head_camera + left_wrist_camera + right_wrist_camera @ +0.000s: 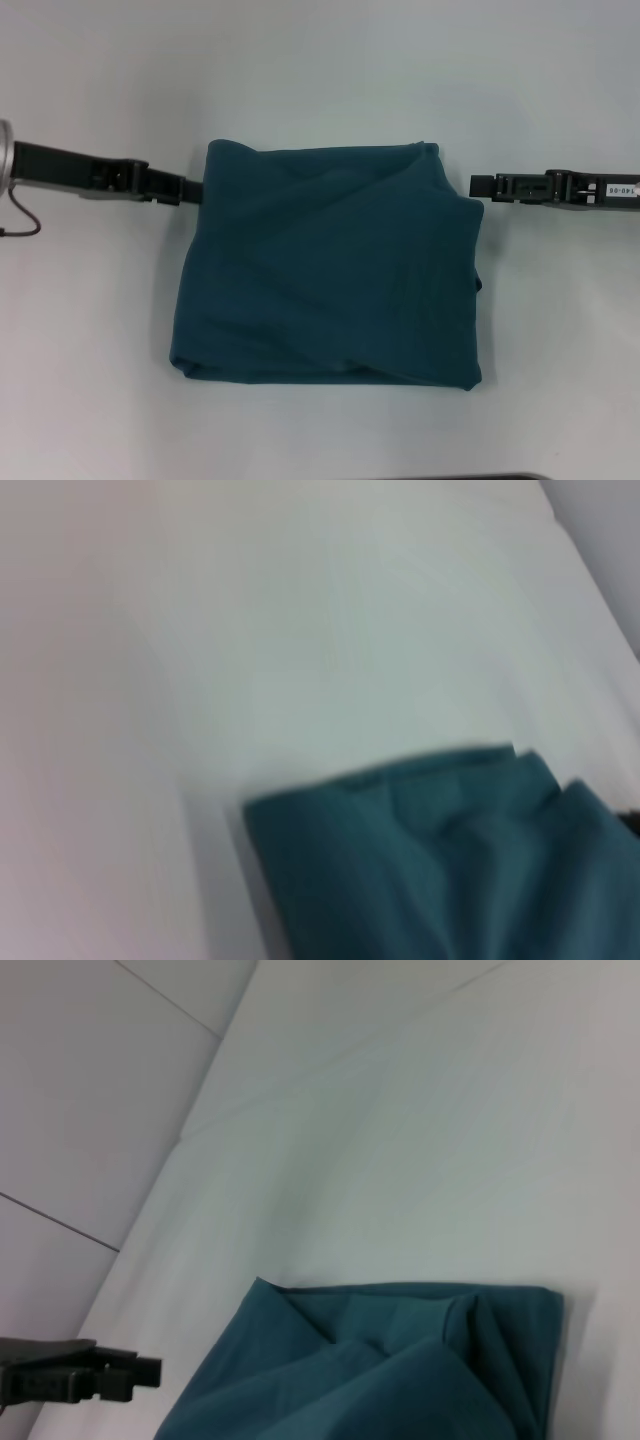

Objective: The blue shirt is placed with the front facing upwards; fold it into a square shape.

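**Folded shirt lies between two grippers on the pale table**

Nearest the camera in the head view is the lower edge of the blue shirt [330, 275], a thick folded hem running across the lower middle of the frame, with a narrow strip of bare table [320, 60] below it. At the middle left of the frame the left gripper [190, 189] reaches in level, its tip touching or just at the shirt's upper left edge; whether its fingers are parted or closed cannot be told. A thin dark cable [22, 222] loops off the arm at the far left edge. Wide bare surface lies above and below that arm.

The shirt fills the centre as a roughly square bundle, slightly wider at the bottom, plain cloth on top with soft creases. Its left edge slants outward toward the lower left corner; its right edge bulges at the upper right, then drops straight, with a small tab of cloth sticking out partway down.

At the middle right the right gripper [478, 185] points toward the shirt's upper right corner, just beside it with a sliver of table between; its finger state cannot be told either. Bare table spreads above the shirt across the whole upper frame.

The left wrist view shows a shirt corner [450, 860] low in the frame, table around it. The right wrist view shows the folded layers [400, 1360] and the far gripper [125, 1378] at lower left, apart from the cloth.
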You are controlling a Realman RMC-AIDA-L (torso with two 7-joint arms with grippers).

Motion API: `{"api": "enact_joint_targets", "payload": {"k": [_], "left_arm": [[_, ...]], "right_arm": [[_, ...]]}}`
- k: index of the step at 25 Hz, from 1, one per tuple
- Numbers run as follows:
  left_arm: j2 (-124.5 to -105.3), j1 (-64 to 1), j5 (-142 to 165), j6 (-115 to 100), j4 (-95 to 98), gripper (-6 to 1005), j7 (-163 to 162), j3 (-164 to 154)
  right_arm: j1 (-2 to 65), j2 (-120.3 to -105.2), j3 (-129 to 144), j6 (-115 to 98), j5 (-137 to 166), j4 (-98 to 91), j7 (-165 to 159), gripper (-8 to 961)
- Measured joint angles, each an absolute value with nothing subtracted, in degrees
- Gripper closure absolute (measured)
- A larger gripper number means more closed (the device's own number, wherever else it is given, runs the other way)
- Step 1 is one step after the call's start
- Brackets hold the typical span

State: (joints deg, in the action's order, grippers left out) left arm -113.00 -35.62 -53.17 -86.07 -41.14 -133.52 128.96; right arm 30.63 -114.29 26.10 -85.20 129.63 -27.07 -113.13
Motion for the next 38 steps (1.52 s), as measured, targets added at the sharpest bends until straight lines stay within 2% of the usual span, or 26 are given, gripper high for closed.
{"api": "enact_joint_targets", "payload": {"k": [1, 9, 14, 21, 38], "left_arm": [[-113.94, -36.0, -53.2, -83.4, -41.5, 620, -133.5, 128.9], [-115.48, -37.9, -52.5, -77.7, -40.4, 479, -133.9, 128.3], [-117.55, -38.7, -50.2, -74.2, -40.4, 480, -133.7, 127.6], [-119.53, -39.6, -48.0, -70.2, -40.4, 481, -133.6, 127.0], [-120.58, -40.6, -47.3, -67.7, -40.4, 490, -133.7, 125.2]], "right_arm": [[30.7, -114.3, 26.1, -85.2, 129.6, -27.1, -113.2, 205], [31.0, -113.87, 26.0, -85.7, 129.5, -27.4, -113.3, 211], [31.0, -113.8, 26.0, -85.7, 129.5, -27.4, -113.3, 214], [31.2, -113.93, 26.6, -85.8, 129.8, -27.1, -114.2, 218], [31.7, -114.44, 27.3, -86.3, 130.1, -26.6, -114.2, 230]]}}
